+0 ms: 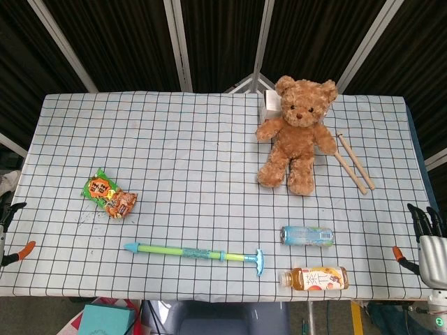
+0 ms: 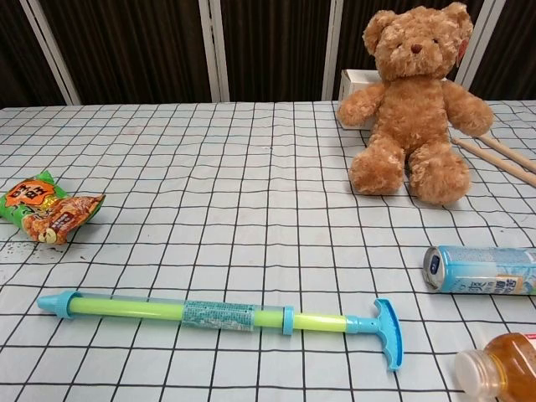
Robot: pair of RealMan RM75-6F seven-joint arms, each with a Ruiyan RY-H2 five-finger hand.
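Observation:
My right hand [image 1: 429, 241] hangs off the table's near right corner, fingers spread upward and thumb out, holding nothing. The tea bottle [image 1: 316, 278] [image 2: 502, 373] and the pale blue can [image 1: 307, 236] [image 2: 481, 270] lie nearest it, to its left. Of my left hand [image 1: 8, 230] only a dark fingertip and an orange-tipped thumb show past the table's left edge, apart and empty. The snack bag [image 1: 108, 194] [image 2: 46, 209] is the closest thing to it. The chest view shows neither hand.
A brown teddy bear [image 1: 297, 136] [image 2: 416, 105] sits at the back right, a white box [image 1: 269, 105] behind it and two wooden sticks [image 1: 355, 162] [image 2: 502, 157] beside it. A blue-green toy pump [image 1: 195, 252] [image 2: 218, 315] lies near the front edge of the checkered cloth [image 1: 174, 153].

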